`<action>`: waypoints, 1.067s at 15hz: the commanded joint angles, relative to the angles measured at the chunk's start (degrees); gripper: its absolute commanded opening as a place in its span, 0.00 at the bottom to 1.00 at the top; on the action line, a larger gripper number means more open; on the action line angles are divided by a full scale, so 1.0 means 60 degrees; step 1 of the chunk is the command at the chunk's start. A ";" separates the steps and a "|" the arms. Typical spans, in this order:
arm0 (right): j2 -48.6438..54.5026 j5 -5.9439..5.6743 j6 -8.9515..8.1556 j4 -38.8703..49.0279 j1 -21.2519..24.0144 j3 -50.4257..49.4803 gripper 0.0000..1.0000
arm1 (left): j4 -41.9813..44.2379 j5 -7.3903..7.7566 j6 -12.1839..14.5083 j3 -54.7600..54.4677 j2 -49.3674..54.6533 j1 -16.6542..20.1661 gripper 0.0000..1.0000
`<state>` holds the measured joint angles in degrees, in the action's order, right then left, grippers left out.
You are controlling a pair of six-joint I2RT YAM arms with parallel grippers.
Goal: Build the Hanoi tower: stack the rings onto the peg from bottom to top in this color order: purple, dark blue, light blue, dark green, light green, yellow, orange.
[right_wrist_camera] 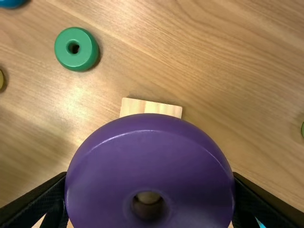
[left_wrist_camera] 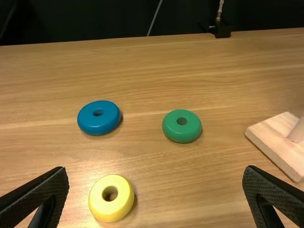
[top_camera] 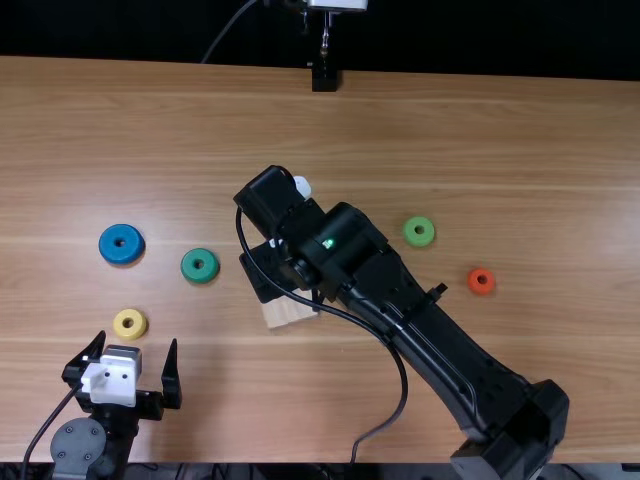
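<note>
The right arm's fingers (right_wrist_camera: 40, 195) are closed on opposite sides of the purple ring (right_wrist_camera: 109, 161), which lies between them with its broad face crosswise to their reach. Everything turns on where the peg (right_wrist_camera: 148, 196) stands: its pale top shows through the ring's hole, so it lies beyond the fingers and between them, close to the line on which they point. The wooden base (right_wrist_camera: 151, 108) juts out past the ring's rim, resting on the worktop (right_wrist_camera: 213, 71). The ring is not yet seated, and the next move should be to advance it along that line; the peg top sits a little off the hole's middle, so a small sideways correction may be needed or the rim of the hole could catch. This arm is the nearer to the peg. The left arm's fingers (left_wrist_camera: 42, 191) are spread apart, empty, with the yellow ring (left_wrist_camera: 111, 198) just ahead and between them.
</note>
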<state>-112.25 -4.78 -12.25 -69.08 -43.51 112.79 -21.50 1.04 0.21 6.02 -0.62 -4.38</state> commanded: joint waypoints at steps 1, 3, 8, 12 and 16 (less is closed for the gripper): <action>-0.0116 -0.0118 -0.0015 0.0024 0.0000 0.0039 0.13 | -0.0759 0.0003 0.0124 -0.1004 0.0104 0.0101 1.00; -0.0116 -0.0136 0.0020 -0.0134 0.0000 0.0024 0.48 | -0.0759 0.0020 0.0124 -0.1004 0.0104 0.0086 1.00; -0.0101 -0.0136 0.0091 -0.0714 0.0000 -0.0093 0.56 | -0.0759 0.0003 0.0124 -0.1004 0.0104 0.0086 1.00; -0.0101 -0.0136 0.0038 -0.0767 0.0000 -0.0151 0.79 | -0.0759 0.0003 0.0124 -0.1004 0.0104 0.0086 1.00; -0.0086 -0.0118 0.0020 -0.0749 -0.0015 -0.0386 0.85 | -0.0759 0.0003 0.0124 -0.1004 0.0104 0.0101 1.00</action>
<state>-112.29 -5.10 -12.01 -73.69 -43.48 111.18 -21.52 1.06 0.16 6.02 -0.62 -4.38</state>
